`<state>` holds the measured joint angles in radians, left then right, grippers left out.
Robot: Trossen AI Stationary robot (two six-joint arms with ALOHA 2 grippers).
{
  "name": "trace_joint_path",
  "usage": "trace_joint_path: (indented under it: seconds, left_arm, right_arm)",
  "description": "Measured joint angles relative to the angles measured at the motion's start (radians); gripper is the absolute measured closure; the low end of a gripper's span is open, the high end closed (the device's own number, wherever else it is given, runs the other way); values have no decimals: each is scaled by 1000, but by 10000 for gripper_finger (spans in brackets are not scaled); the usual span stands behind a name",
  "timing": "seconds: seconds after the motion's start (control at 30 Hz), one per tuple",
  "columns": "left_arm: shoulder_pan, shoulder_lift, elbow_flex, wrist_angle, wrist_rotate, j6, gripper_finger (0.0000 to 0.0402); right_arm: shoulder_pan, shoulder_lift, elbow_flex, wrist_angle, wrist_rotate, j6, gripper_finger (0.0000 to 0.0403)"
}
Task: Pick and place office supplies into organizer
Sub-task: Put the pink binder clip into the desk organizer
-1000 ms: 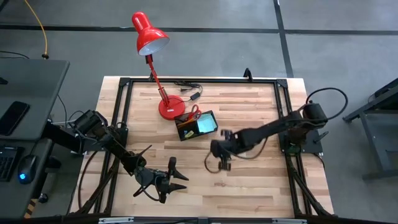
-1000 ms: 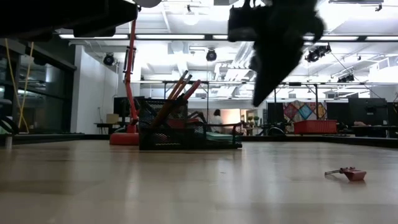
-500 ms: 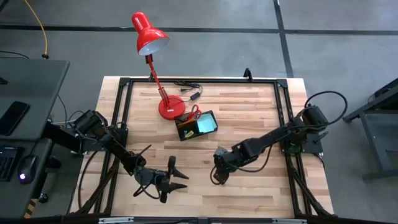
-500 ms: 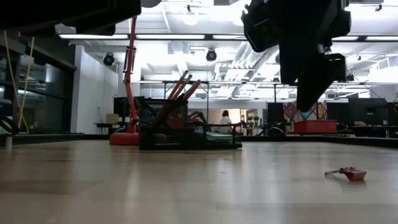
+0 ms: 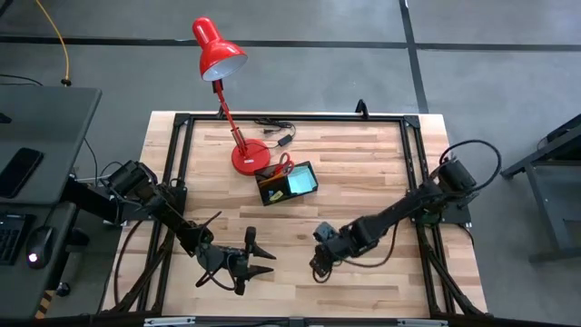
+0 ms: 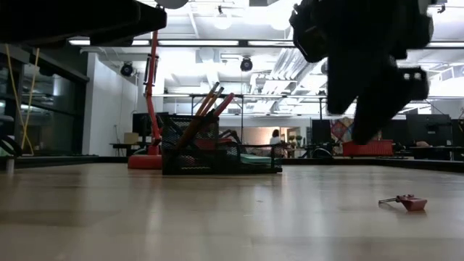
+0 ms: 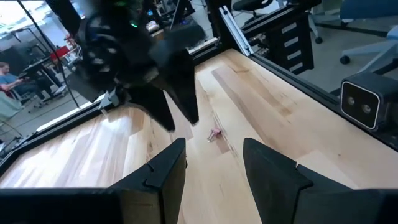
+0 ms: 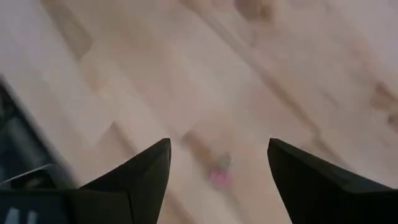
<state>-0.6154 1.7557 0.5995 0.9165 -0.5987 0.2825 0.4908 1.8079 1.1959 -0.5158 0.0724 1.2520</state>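
Hovering near the counter's (image 5: pixel 363 163) front edge, well away from the organizer (image 5: pixel 287 183), the right gripper (image 5: pixel 317 265) has spread fingers. Low view: a small pink piece (image 6: pixel 407 202) lies on bare wood. Left gripper (image 7: pixel 212 163) fingers spread, empty.

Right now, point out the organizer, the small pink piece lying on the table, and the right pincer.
organizer (image 5: pixel 297 189): high view, on its outer rim wall.
small pink piece (image 6: pixel 412 203): low view, on its pink body.
right pincer (image 8: pixel 217 163): right wrist view, midway between its open fingertips.
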Motion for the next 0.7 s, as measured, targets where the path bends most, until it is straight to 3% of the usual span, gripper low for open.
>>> trace_joint_path:
  seconds: [0.2, 0.4, 0.7]
  left_arm:
    - [0, 0, 0, 0, 1, 0, 250]
    - [0, 0, 0, 0, 1, 0, 250]
    - [0, 0, 0, 3, -1, 1, 250]
  right_arm:
    - [146, 39, 0, 7, 304, 11, 151]
    - [291, 67, 1, 4, 623, 123, 159]
    - [391, 244, 0, 68, 766, 210, 160]
